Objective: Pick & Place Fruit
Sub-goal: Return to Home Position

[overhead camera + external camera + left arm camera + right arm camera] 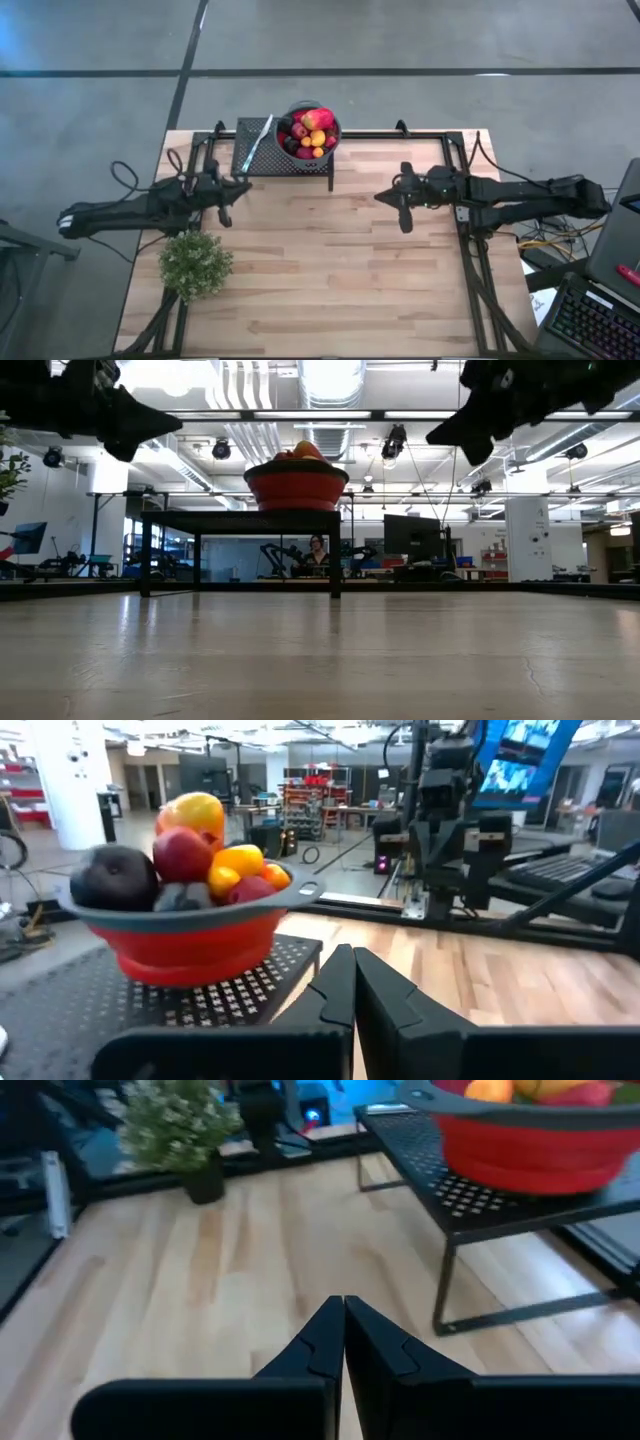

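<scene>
up on the black shelf (252,160) at the desk's (330,285) far edge, the fruit (308,132) lies heaped in the red bowl (190,945). left gripper (352,952) hangs just beside the shelf, the nearer arm; right gripper (343,1300) hangs well apart. both pairs of fingers are pressed together, empty.
</scene>
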{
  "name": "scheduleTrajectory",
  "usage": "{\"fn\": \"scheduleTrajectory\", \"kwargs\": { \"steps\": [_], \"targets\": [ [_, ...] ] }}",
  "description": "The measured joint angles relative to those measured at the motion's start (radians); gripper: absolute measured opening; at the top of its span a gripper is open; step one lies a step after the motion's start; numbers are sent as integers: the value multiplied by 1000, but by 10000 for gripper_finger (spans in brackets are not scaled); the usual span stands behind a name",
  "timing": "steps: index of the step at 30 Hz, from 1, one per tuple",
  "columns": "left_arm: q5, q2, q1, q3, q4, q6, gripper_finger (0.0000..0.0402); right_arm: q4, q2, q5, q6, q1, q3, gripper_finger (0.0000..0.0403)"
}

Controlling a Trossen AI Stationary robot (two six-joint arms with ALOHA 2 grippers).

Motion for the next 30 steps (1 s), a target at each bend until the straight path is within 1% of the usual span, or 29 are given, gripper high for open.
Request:
{"fn": "scheduleTrajectory", "kwargs": {
  "steps": [2, 6, 8, 12, 15, 19, 22, 26, 30],
  "targets": [
    [7, 0, -9, -14, 6, -16, 2, 53, 0, -60, 2, -46, -38, 8],
    [5, 0, -44, -24, 14, -25, 1, 66, 1, -128, -5, -128, -77, 8],
    [-34, 0, -71, -30, 10, -25, 1, 65, -10, -154, -33, -139, -93, 8],
    [-127, -2, -127, -43, 4, -13, 1, 71, -66, -153, -61, -128, -118, 8],
    [-156, -3, -154, -45, -19, -10, 1, 68, -127, -91, -72, -107, -147, 8],
    [-170, -13, -155, -45, -48, -5, 1, 70, -232, 14, -89, -78, -201, 8],
    [-169, -33, -155, -45, -84, -3, 1, 70, -313, 55, -81, -59, -251, 8],
    [-138, -80, -155, -45, -130, -20, 1, 69, -415, 112, -53, -24, -309, 8],
    [-79, -143, -155, -45, -160, -20, 1, 67, -472, 182, -54, 27, -345, 8]
  ]
}}
